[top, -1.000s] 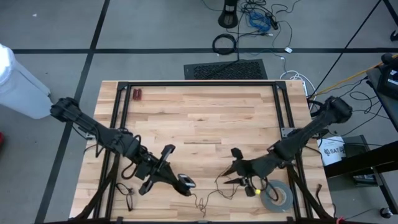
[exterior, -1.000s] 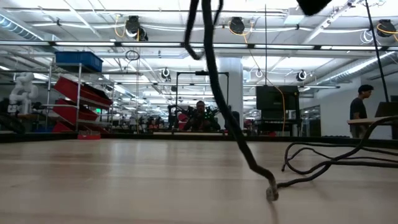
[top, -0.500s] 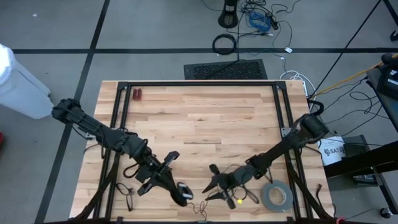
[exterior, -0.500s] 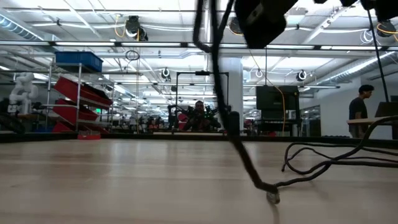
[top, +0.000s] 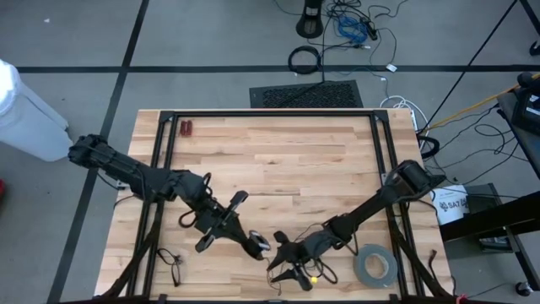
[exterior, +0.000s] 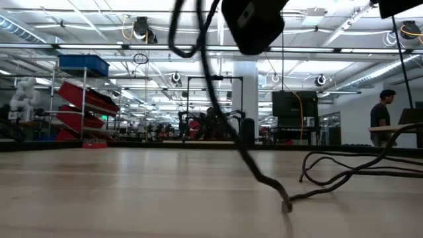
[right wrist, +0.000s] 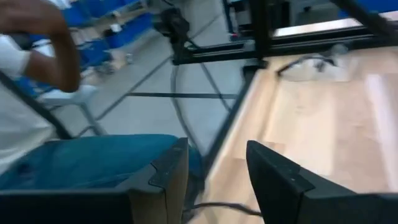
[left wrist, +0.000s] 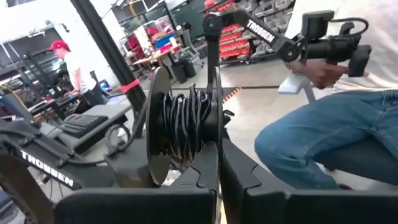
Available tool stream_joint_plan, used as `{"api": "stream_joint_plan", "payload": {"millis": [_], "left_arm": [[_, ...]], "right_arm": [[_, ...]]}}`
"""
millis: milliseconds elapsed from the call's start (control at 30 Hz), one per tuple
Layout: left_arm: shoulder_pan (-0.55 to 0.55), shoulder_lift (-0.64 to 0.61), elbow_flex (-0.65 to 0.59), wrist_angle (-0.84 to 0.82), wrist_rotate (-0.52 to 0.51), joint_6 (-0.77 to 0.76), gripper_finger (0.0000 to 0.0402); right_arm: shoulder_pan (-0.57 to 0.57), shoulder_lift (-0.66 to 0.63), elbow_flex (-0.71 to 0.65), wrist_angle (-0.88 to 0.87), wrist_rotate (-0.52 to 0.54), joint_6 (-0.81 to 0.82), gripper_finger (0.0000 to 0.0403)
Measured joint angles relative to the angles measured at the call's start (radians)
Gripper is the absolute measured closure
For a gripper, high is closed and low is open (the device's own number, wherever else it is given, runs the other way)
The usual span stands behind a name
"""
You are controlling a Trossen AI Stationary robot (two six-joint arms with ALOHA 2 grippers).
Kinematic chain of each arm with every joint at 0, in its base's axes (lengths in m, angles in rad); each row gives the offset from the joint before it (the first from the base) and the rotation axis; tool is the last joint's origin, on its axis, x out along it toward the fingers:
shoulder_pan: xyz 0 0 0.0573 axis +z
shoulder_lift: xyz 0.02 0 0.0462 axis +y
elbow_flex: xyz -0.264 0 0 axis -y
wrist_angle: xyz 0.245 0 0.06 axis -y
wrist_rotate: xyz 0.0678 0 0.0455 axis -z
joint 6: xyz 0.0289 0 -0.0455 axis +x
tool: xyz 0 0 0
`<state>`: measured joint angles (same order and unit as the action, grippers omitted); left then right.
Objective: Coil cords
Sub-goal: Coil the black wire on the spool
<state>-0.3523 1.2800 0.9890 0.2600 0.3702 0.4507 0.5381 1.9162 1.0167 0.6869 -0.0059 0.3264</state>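
The cord is a thin black one, mostly wound into a small coil [left wrist: 186, 121] at the tips of my left gripper [top: 258, 246], which is shut and points level near the table's front middle. A loose strand [exterior: 225, 119] hangs from the coil, and its end [exterior: 285, 206] rests on the wood. My right gripper [top: 278, 258] stands open just right of the left one, low over the table. Nothing lies between its fingers [right wrist: 165, 180], and a bit of cord [right wrist: 217, 208] lies below them. My left gripper is shut on a thin dark upright plate [left wrist: 213, 106] at one side of the coil, its fingers level. The coil sits beside the fingertips, clear of the table, with another dark disc [left wrist: 157, 124] on its other side. The strand trails down slack.
A grey tape roll [top: 374, 266] lies at the front right, with a small yellow thing [top: 314, 274] beside the right gripper. Glasses [top: 171, 262] lie at the front left and a red item [top: 186, 128] at the far left. A person in jeans [left wrist: 323, 130] sits beyond the near edge.
My right gripper has come down and gone toward the table's left and near edge, ending beside the left gripper. My left gripper has shifted a little toward the right. The hanging strand's upper part has swung left, while its end has stayed on the wood.
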Motion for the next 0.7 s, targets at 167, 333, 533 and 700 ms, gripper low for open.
{"api": "stream_joint_plan", "payload": {"millis": [167,333,533,700], "left_arm": [[-0.001,0.0,0.0,0.0,-0.001,-0.001,0.0398],[-0.001,0.0,0.0,-0.004,-0.001,-0.001,0.0398],[-0.001,0.0,0.0,-0.006,-0.001,0.0,0.0398],[-0.001,0.0,0.0,-0.008,-0.002,0.0,0.0398]], "right_arm": [[-0.014,0.033,0.02,0.002,0.008,-0.012,0.0256],[-0.014,0.03,0.02,0.01,0.002,-0.023,0.0301],[-0.014,0.028,0.02,0.022,-0.046,-0.036,0.0388],[-0.01,0.028,0.02,0.036,-0.098,-0.031,0.0363]]}}
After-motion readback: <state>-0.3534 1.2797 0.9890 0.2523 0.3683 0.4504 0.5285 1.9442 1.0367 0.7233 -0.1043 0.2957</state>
